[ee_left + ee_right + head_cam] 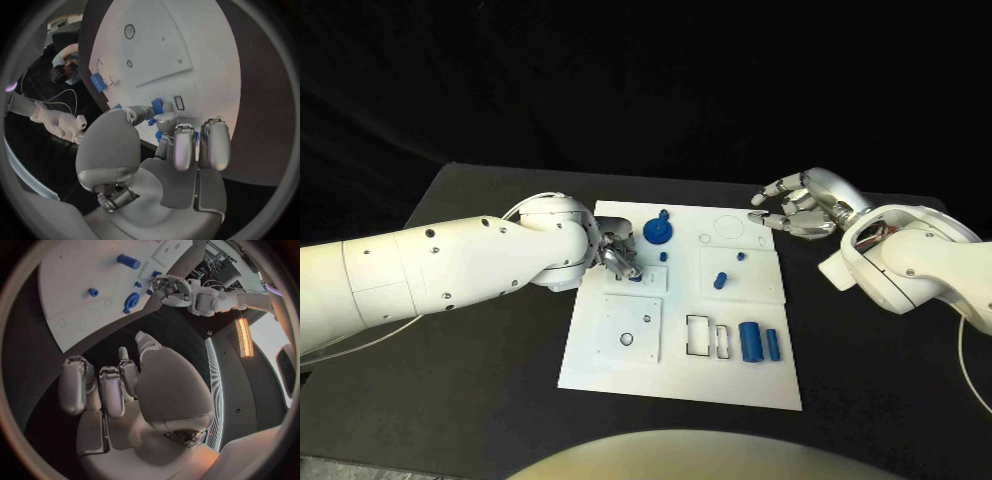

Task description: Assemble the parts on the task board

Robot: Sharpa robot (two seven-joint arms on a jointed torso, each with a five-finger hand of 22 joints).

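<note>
The white task board point(678, 385) lies in the middle of the black table point(473, 400), running from the far side toward the robot. Eight blue parts show on it in the head view, among them one round disc-shaped part point(658, 234) near the far left corner, with a tiny blue piece point(665, 213) just beyond it and another small piece point(664, 257) just nearer; one short upright peg point(720, 281) about mid-board; and, toward the near right, one thick cylinder point(750, 341) lying beside one thinner rod point(772, 344), the two just apart. Two open rectangular outlines point(705, 337) sit just left of the cylinder, and a square raised plate point(635, 325) with a round hole lies left of those. The left hand point(617, 257) reaches in over the board's left edge, its fingers curled together close to the small blue pieces; in the left wrist view the fingertips point(164, 120) sit against a small blue part point(157, 106), but whether they grip it cannot be told. The right hand point(795, 206) hovers off the board's far right corner, over the table, fingers bent and apart with nothing in them. No writing can be read anywhere.
</note>
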